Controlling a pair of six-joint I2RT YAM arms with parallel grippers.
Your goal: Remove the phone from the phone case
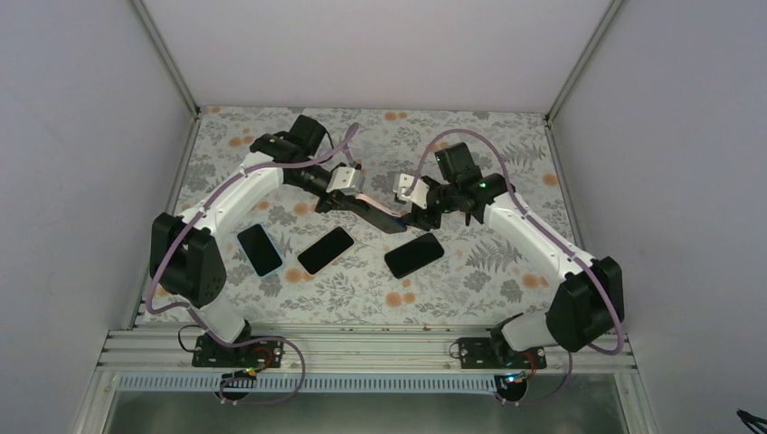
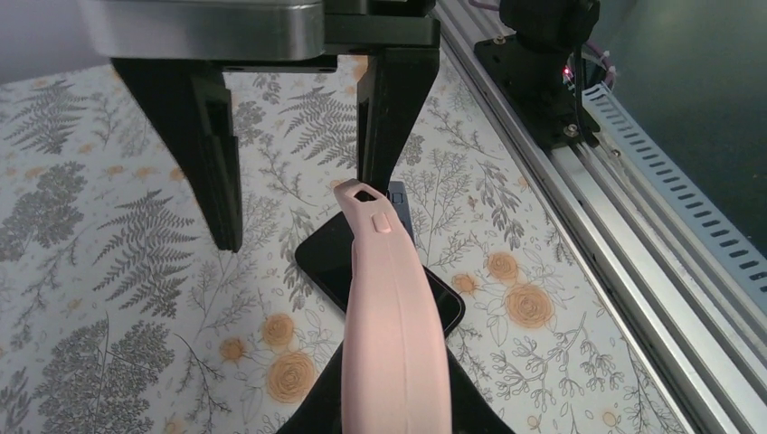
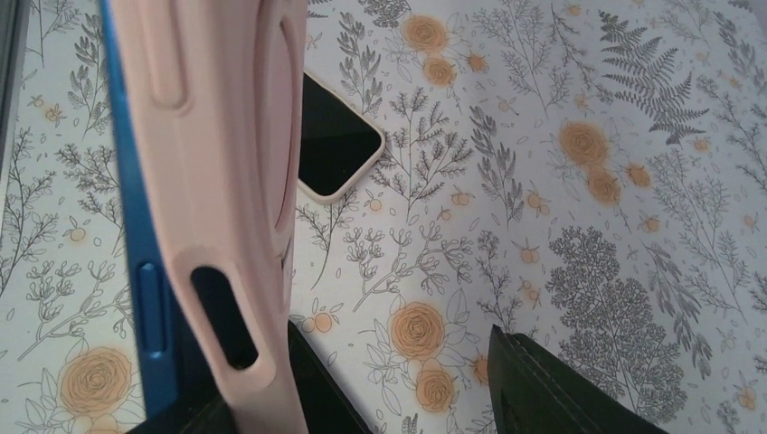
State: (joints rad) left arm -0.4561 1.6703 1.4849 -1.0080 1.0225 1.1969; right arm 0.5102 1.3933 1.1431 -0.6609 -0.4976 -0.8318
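Observation:
The pink phone case [image 1: 371, 208] hangs tilted above the middle of the table, and my left gripper [image 1: 349, 200] is shut on its near end. In the left wrist view the case's edge [image 2: 393, 316] runs up between my own fingers [image 2: 303, 411]. The blue phone [image 3: 136, 226] shows as a strip along the case's [image 3: 213, 181] left side. My right gripper [image 1: 418, 214] is at the case's far end, open [image 3: 393, 330]. Its left finger [image 3: 317, 389] lies against the case; table and phones lying on it show between its fingers.
Three dark phones lie flat on the floral mat: left [image 1: 260, 250], middle [image 1: 326, 250], and one right below the held case [image 1: 414, 254] [image 2: 326, 262]. A phone with a pale rim [image 3: 335, 145] shows beyond the case. The metal rail [image 2: 579, 181] borders the mat.

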